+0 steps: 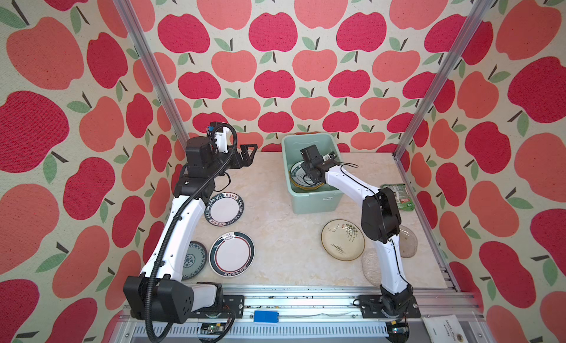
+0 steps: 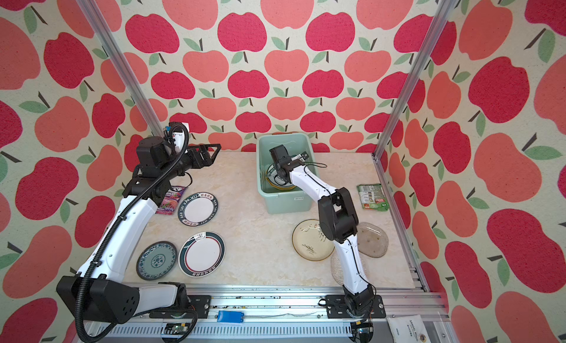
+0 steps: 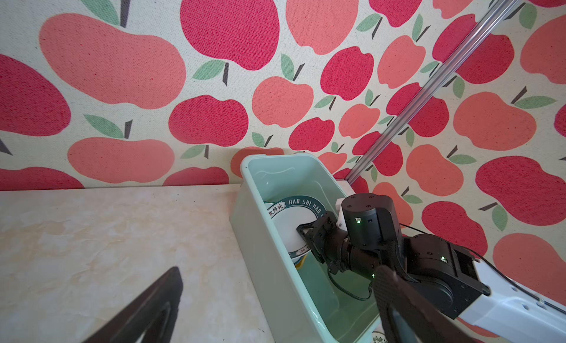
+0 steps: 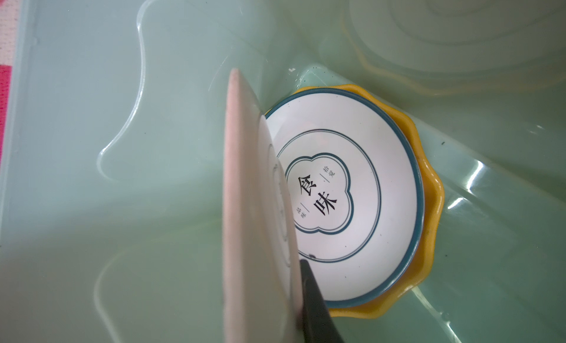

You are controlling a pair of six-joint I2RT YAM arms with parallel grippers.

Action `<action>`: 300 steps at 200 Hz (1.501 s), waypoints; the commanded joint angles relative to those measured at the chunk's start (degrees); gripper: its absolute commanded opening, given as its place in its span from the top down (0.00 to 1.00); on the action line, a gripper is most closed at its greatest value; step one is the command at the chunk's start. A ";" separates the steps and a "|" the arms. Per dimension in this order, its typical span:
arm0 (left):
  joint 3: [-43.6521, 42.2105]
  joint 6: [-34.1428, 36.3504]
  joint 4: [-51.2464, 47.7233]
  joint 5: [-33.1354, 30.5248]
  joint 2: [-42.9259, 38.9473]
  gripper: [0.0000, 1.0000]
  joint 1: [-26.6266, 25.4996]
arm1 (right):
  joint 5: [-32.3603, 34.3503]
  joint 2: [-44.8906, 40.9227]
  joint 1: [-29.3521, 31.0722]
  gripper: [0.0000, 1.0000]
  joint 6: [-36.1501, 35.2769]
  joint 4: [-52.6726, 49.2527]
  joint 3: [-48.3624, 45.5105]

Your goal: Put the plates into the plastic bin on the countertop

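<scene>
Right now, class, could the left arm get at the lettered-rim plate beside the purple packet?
Probably yes. The left gripper is open and empty above the countertop, and the lettered-rim plate lies uncovered close by; only the purple packet sits beside it.

The right arm [image 1: 390, 265] hides much of a glass plate [image 1: 369, 268].

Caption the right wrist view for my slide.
Right gripper holds white round plate edge-on in mint-green plastic bin, near teal-rimmed white plate atop yellow scalloped plate.

The countertop [image 2: 260, 243] bears the plastic bin [image 2: 288, 203], loose plates [image 2: 202, 254], green packet [image 2: 372, 197], purple packet [image 2: 171, 200].
</scene>
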 commanded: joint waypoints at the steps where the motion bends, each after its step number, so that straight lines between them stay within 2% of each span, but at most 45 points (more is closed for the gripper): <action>1: 1.99 1.56 -0.99 0.81 0.74 0.01 0.38 | 0.60 0.95 -0.52 0.90 -0.51 -0.02 0.20; 107: 3.18 2.10 -0.86 -0.01 2.30 0.01 0.46 | 0.25 2.02 -1.18 0.79 -0.14 -1.44 1.01; 208: 2.98 1.24 0.11 -1.92 2.96 0.01 0.82 | -1.05 2.54 -1.49 0.62 1.34 -7.97 3.49; 300: 2.98 0.62 0.37 -2.47 3.25 0.01 1.08 | -4.35 4.60 -2.35 0.58 1.84 -10.75 3.99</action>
